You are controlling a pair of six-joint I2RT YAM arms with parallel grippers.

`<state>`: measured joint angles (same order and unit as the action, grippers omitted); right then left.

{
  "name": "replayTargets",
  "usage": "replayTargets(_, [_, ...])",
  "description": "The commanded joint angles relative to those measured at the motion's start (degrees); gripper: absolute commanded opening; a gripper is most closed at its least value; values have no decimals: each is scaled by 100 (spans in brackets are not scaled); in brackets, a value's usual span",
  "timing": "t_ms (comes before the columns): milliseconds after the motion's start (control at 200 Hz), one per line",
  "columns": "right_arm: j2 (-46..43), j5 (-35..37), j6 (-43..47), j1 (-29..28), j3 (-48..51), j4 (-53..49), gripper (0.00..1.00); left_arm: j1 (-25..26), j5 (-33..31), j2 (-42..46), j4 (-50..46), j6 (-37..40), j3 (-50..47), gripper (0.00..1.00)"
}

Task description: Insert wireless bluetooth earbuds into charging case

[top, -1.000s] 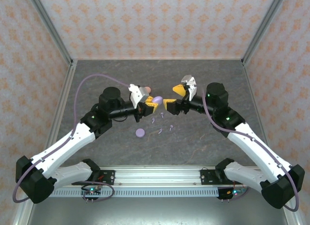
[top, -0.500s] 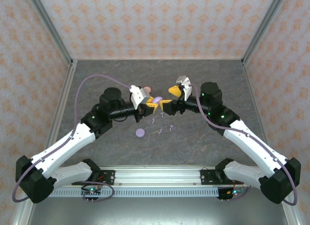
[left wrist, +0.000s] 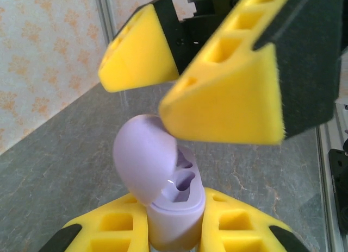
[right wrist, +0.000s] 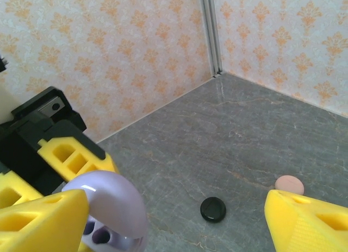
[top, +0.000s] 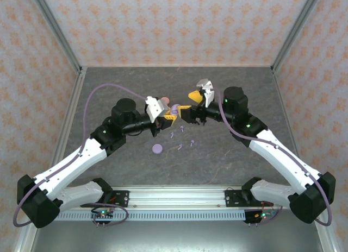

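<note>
Lilac case [left wrist: 175, 206] clamped upright, lid [left wrist: 142, 154] raised, in my left gripper [top: 167, 118].
This grip turns its empty sockets [left wrist: 182, 181] upward; my right gripper [top: 188, 104] gapes empty at the lid, perhaps touching it. The earbuds [top: 180, 147] lie loose on the table [top: 228, 159] below.

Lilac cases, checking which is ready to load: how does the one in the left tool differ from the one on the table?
The lilac plastic charging case is clamped in the left tool; the lilac round disc lies flat on the grey table. The case's lid is flipped open, showing its sockets; the disc looks closed. Both are lilac.
</note>
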<state>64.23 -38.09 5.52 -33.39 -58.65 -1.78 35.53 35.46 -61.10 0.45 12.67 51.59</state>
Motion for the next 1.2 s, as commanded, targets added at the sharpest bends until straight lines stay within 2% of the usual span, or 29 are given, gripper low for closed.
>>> replayTargets(0, [153,224,-33,-3,-267,-310,84,119,102,218,265,266,-66,0])
replayTargets(170, [182,110,-155,42,-504,-598,84,147,-50,343,311,421,-215,0])
replayTargets(370, [-244,226,-500,182,-559,-1002,84,147,-314,514,286,469,-447,0])
replayTargets(490, [-415,701,-631,190,-595,-1720,83,147,-432,682,246,409,-654,0])
replayTargets(616, [-347,1388,-1026,190,-455,-2428,77,147,-504,949,154,304,-904,0])
replayTargets(841, [326,1739,-2061,192,-44,-2899,71,147,-689,1382,33,124,-1270,0])
replayTargets(926, [849,1739,-2333,139,-23,-3013,67,147,-729,1447,26,79,-1356,0])
replayTargets(1196, [2257,2385,-2421,-313,-394,-3517,58,147,-760,1487,54,69,-1419,0])
